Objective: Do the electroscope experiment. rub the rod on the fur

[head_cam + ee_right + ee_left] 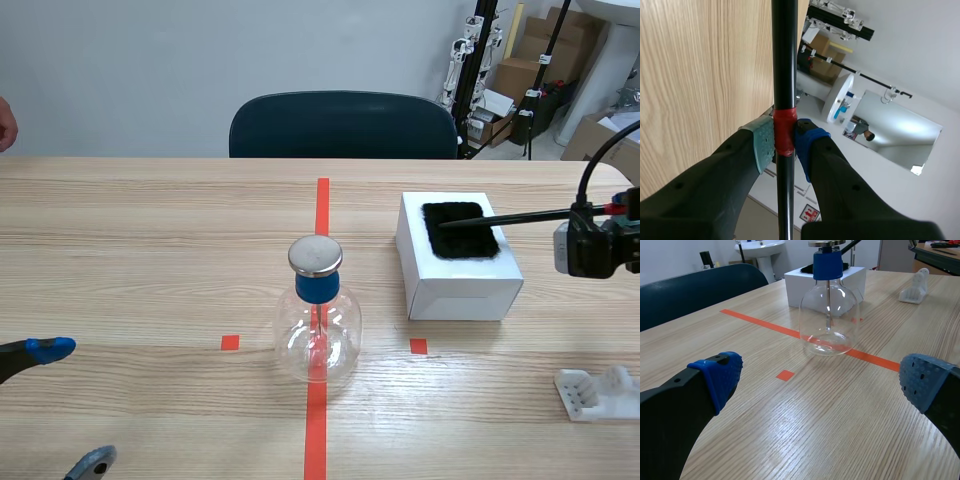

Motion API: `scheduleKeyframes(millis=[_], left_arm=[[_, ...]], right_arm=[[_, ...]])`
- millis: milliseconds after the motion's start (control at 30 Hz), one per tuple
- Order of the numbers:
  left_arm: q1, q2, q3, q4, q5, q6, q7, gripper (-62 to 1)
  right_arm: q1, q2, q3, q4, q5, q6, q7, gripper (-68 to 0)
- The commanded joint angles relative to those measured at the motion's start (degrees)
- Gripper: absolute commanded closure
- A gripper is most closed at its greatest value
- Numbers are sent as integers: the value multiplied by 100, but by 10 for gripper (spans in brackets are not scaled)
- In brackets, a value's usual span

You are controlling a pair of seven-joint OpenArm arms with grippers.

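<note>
A black rod [510, 217] with a red tape band [784, 131] is clamped between the pads of my right gripper [784, 142], which is shut on it at the table's right edge [612, 212]. The rod's far tip rests on the black fur patch [460, 230] on top of a white box [460, 280]. The electroscope, a glass flask [318, 330] with a blue collar and a metal cap [315, 255], stands on the red centre line; it also shows ahead of my left gripper [822, 385]. That gripper stands open near the table's front left, holding nothing.
A white plastic stand [598, 393] lies at the front right. A dark blue chair [343, 125] is pushed in at the far side. A person's hand [6, 125] shows at the far left edge. Boxes and equipment stand behind the table at the right.
</note>
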State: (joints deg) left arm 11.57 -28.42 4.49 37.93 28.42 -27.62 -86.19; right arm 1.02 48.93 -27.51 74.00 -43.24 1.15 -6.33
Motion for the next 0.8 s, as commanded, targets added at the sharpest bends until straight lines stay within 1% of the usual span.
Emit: scheduleKeyframes(millis=[0,100,133,167,200,300,333,400,500,567,667,767], left_arm=[[-15,-33,0,76,-72,-9,-284,-623],[-15,-33,0,76,-72,-9,-284,-623],[-15,-33,0,76,-72,-9,-284,-623],[-15,-33,0,76,-72,-9,-284,-623],[-15,-33,0,76,-72,-9,-284,-623],[-15,-33,0,76,-72,-9,-284,-623],[-15,-33,0,76,-72,-9,-284,-623],[-15,-33,0,76,-72,-9,-284,-623],[-15,-33,0,76,-72,-9,-284,-623],[-15,-33,0,76,-72,-9,-284,-623],[-15,-33,0,76,-72,-9,-284,-623],[-15,-33,0,76,-72,-9,-284,-623]], right_arm=[[52,376,50,76,120,-26,-81,2],[52,595,50,76,378,-33,-37,2],[52,640,50,79,455,-87,-15,2],[26,678,50,79,514,-284,-13,2],[-17,697,55,81,518,-535,-17,2],[-256,761,96,133,516,-1410,-20,2],[-376,772,155,186,516,-1633,-20,2],[-673,772,367,350,518,-2002,-22,2],[-1226,739,876,745,588,-2415,-20,2],[-1626,625,1355,1082,625,-2581,-15,2],[-2271,308,2205,1661,605,-2579,155,2],[-2962,-133,3040,2277,470,-2577,522,2]])
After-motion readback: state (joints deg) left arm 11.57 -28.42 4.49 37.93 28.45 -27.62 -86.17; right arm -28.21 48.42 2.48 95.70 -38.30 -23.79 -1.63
